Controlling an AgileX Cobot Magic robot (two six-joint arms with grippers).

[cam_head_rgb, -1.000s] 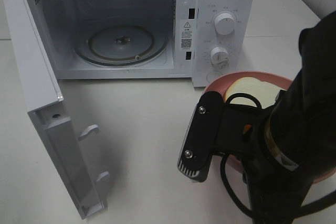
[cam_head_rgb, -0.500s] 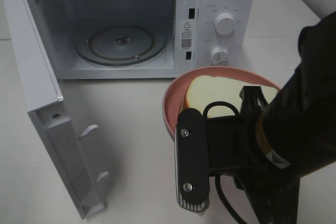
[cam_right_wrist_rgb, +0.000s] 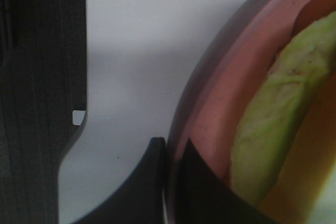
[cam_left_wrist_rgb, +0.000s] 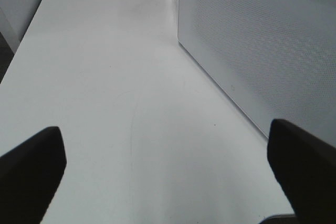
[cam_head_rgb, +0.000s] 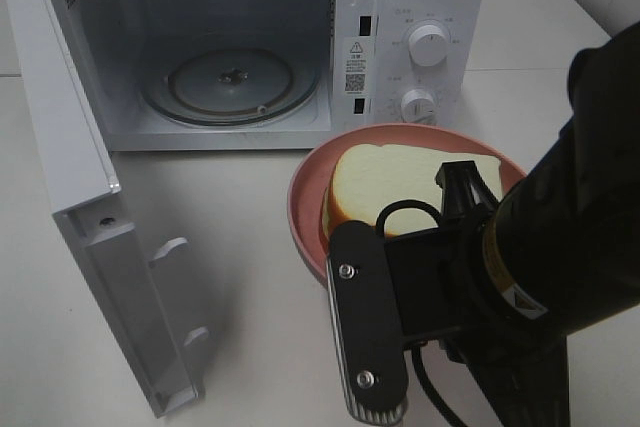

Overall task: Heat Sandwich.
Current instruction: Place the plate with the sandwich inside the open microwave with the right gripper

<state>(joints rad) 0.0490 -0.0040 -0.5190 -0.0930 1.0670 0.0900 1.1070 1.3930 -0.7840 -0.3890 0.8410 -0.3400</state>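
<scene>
The microwave (cam_head_rgb: 430, 7) stands at the far side of the table (cam_left_wrist_rgb: 105, 77). Its door (cam_head_rgb: 70, 147) is swung fully open to the left, exposing the glass turntable (cam_head_rgb: 230, 82). The sandwich (cam_head_rgb: 400, 187) lies on the pink plate (cam_head_rgb: 305, 217), just in front of the control dials and to the near right of the open cavity. The right gripper (cam_right_wrist_rgb: 170, 153) has its fingers clamped on the plate's rim, one on each side. The left gripper (cam_left_wrist_rgb: 165, 148) hangs over bare table beside the microwave's open door, fingers spread wide and holding nothing.
</scene>
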